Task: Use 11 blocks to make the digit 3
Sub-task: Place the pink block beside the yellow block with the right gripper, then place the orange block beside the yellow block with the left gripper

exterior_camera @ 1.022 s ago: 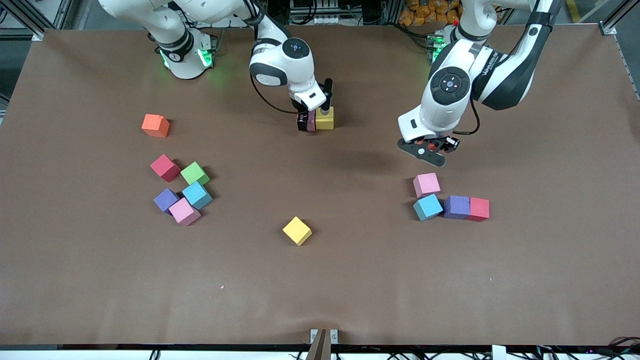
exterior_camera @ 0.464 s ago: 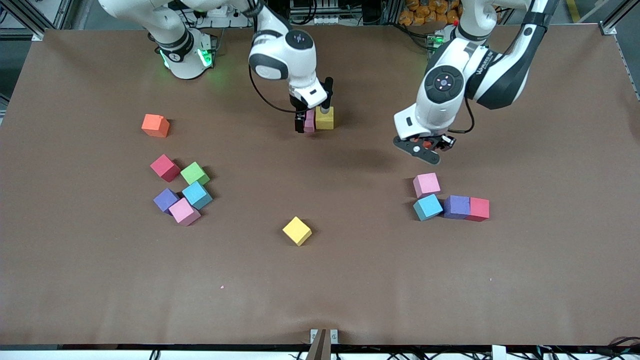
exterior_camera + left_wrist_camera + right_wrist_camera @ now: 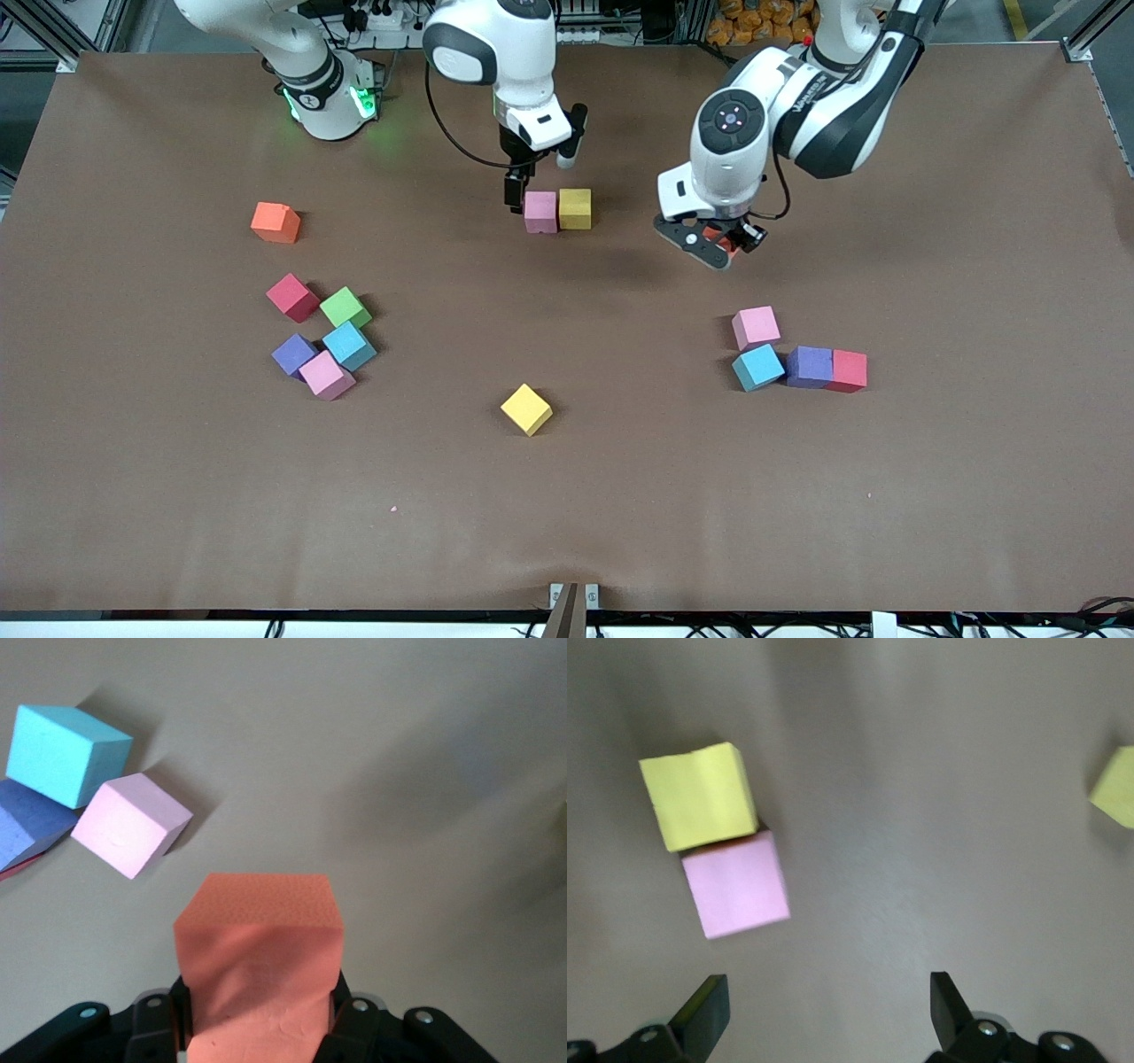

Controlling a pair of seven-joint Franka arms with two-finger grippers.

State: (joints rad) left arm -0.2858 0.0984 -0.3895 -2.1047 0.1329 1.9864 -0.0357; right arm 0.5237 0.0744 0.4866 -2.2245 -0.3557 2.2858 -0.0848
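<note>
Meanwhile the right gripper [image 3: 537,173] hangs with fingers spread wide and empty above a pink block [image 3: 540,212] that touches a yellow block [image 3: 575,208] on the table [image 3: 620,496]. Nearby, the left gripper [image 3: 719,243] holds an orange block [image 3: 259,979] clamped in the air.

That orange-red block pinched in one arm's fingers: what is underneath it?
The orange-red block hangs in the left gripper, shut on it. Under it lies bare brown table; no block sits directly below. The spot straight beneath is clear.
</note>
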